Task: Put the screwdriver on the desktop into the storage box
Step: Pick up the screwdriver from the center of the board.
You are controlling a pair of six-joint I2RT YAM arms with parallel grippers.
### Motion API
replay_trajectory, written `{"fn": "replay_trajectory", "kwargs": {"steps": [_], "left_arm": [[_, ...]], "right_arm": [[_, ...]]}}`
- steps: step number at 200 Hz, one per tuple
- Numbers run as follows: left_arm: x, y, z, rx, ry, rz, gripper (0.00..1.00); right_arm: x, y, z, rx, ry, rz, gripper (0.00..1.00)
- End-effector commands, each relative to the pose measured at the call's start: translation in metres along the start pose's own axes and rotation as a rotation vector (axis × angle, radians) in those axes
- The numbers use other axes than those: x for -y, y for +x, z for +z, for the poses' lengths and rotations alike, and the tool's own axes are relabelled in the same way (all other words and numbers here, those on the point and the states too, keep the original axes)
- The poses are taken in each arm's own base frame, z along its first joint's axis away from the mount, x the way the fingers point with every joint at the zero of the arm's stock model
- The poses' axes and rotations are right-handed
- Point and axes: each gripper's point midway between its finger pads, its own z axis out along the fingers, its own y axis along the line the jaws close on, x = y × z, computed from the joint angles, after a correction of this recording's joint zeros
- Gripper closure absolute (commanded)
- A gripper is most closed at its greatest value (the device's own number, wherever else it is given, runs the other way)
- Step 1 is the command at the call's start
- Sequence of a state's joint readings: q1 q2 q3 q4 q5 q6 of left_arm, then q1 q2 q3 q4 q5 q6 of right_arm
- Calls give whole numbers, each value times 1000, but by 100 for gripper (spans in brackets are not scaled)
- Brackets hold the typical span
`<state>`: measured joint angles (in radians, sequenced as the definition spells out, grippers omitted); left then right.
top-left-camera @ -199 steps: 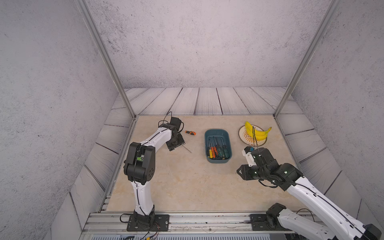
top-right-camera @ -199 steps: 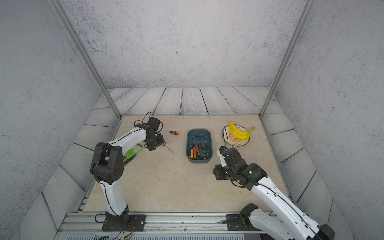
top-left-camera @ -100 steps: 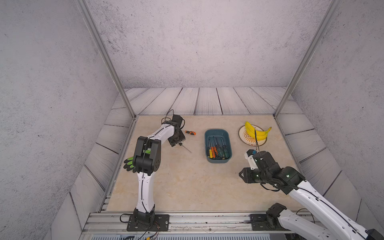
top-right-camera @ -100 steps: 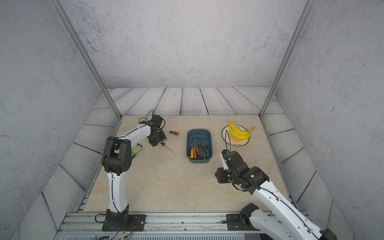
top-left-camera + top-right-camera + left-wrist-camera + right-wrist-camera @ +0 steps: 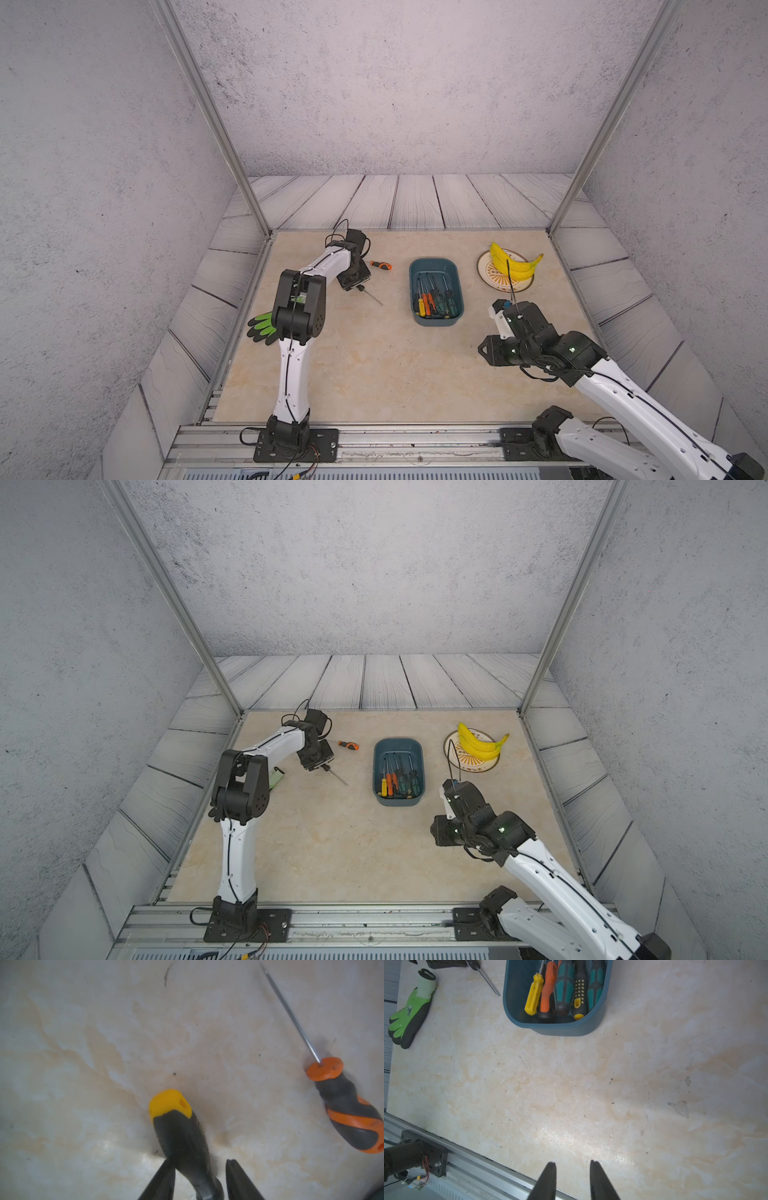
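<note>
Left of centre in both top views, the left gripper [image 5: 356, 284] straddled the black-and-yellow screwdriver [image 5: 178, 1126], jaws not quite clamped; the right gripper [image 5: 572, 1164], slightly parted, held nothing.

One storage box [image 5: 556, 1029], at least six boxed screwdrivers [image 5: 564, 987], two loose screwdrivers [image 5: 349, 1109], one glove [image 5: 409, 1014], one plate [image 5: 492, 282]

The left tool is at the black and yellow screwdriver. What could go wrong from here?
1. The left tool sits off-centre on the black and yellow screwdriver: one jaw touches the handle, the other stands apart, so closing may push it aside.
2. The orange screwdriver lies close and could be knocked.
3. The storage box already holds at least six screwdrivers; another may rest on top.
</note>
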<state>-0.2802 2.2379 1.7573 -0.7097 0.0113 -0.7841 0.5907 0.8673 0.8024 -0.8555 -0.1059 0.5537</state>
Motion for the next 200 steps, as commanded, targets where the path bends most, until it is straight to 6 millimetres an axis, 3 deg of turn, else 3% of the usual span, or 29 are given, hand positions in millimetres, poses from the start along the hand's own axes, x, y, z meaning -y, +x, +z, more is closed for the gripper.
{"fn": "replay_trajectory", "kwargs": {"steps": [1,18,37,80,111,153,200], "left_arm": [[-9,1,11,-23,-34,3,59],[-11,4,15,-35,-41,8,67],[-14,9,16,-46,-47,9,68],[-19,15,9,-44,-55,21,54],[-23,21,4,-32,-70,42,55],[-22,33,8,-45,-79,74,65],[-16,35,-2,-33,-72,143,93]], "right_arm": [[2,-2,1,5,17,-9,68],[3,-3,1,10,26,-13,68],[4,-4,2,15,28,-17,68],[3,-5,5,7,27,-18,68],[2,-4,8,5,23,-18,68],[4,-3,10,5,26,-19,68],[4,-13,8,43,43,-37,68]]}}
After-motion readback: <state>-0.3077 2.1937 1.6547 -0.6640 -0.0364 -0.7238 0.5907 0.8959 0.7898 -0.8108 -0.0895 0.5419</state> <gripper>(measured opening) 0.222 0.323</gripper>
